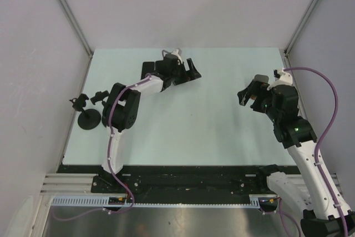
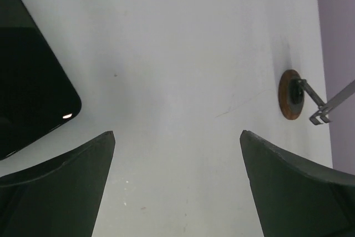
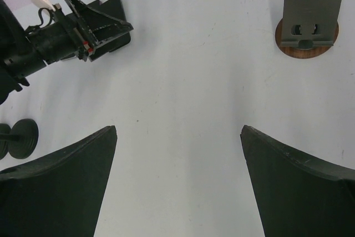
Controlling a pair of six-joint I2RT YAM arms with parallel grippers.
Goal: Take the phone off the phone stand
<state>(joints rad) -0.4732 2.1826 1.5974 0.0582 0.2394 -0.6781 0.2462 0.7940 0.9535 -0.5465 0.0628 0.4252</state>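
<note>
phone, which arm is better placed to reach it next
Left. The phone lies just beside the open left gripper; the right gripper is open too, but over by the empty stand.

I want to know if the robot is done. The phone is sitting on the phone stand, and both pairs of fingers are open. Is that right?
Not quite. The phone stand is empty, as the right wrist view shows. The phone lies off it on the table, seen in the left wrist view. The left fingers and right fingers are open, as you said.
</note>
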